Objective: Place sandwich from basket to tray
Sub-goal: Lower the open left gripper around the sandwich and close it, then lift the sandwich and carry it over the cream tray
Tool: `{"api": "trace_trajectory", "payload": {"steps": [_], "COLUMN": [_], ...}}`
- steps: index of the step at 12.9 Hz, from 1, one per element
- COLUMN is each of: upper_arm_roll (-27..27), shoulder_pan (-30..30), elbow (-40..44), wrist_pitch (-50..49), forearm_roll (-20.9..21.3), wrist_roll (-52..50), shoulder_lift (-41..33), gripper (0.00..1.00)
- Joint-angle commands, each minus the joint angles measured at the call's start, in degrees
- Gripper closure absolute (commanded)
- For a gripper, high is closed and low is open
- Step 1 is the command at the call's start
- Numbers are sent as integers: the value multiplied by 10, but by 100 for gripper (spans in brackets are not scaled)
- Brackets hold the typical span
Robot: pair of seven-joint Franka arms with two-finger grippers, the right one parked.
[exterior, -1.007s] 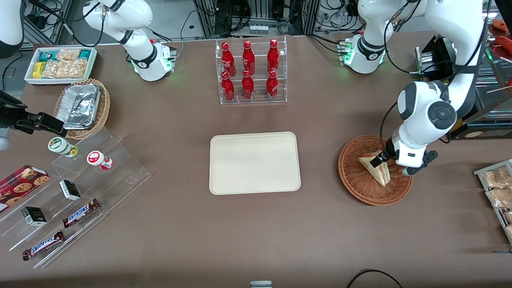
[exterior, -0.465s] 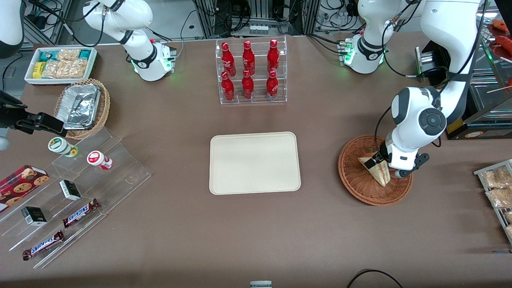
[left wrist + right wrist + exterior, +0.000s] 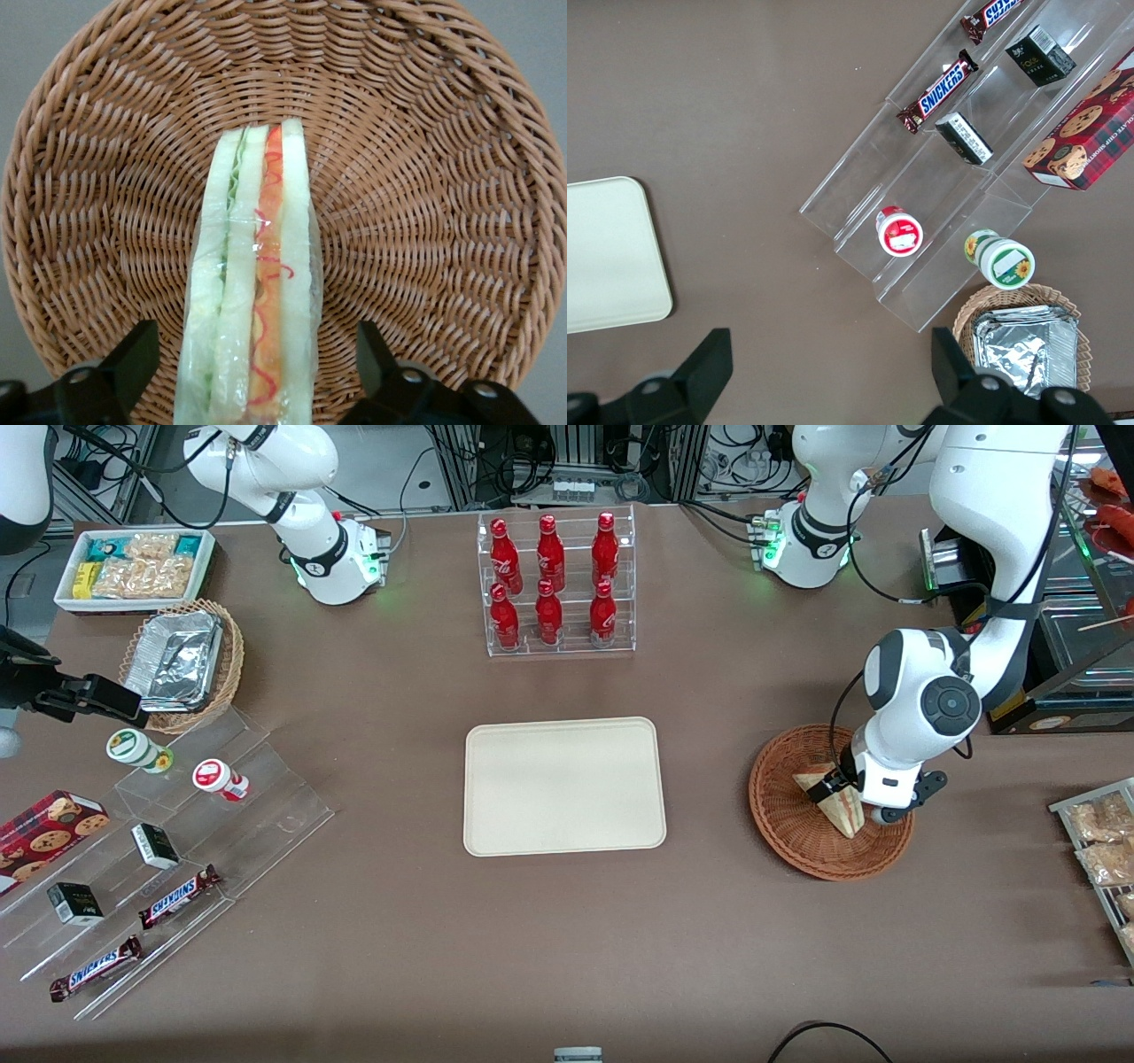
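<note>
On the brown tabletop (image 3: 709, 921) we see the gripper (image 3: 252, 376) spread wide astride the sandwich (image 3: 257, 310) (standing on edge) in the basket (image 3: 425, 177); the tray (image 3: 563, 786) lies well apart.

Over the last second the left arm has come down over the basket (image 3: 802, 841), so the gripper (image 3: 849, 793) now sits lower, right at the sandwich (image 3: 831, 804). Its fingers (image 3: 133, 354) stand apart on either side of the wedge, not yet touching it.
</note>
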Motion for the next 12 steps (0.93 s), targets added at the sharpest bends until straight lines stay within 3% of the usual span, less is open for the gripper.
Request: {"api": "trace_trajectory", "payload": {"steps": [1, 2, 4, 9, 12], "upper_arm_roll": [0, 0, 0, -7, -7], "shoulder_pan": [0, 0, 0, -25, -54], "elbow": [9, 10, 16, 147, 180], "wrist_pitch": [3, -1, -7, -203, -245], "forearm_roll": [11, 11, 11, 9, 5], "wrist_roll": [-11, -11, -6, 25, 73], "shoulder_lift": [5, 3, -3, 0, 2], "gripper": [80, 100, 100, 100, 100]}}
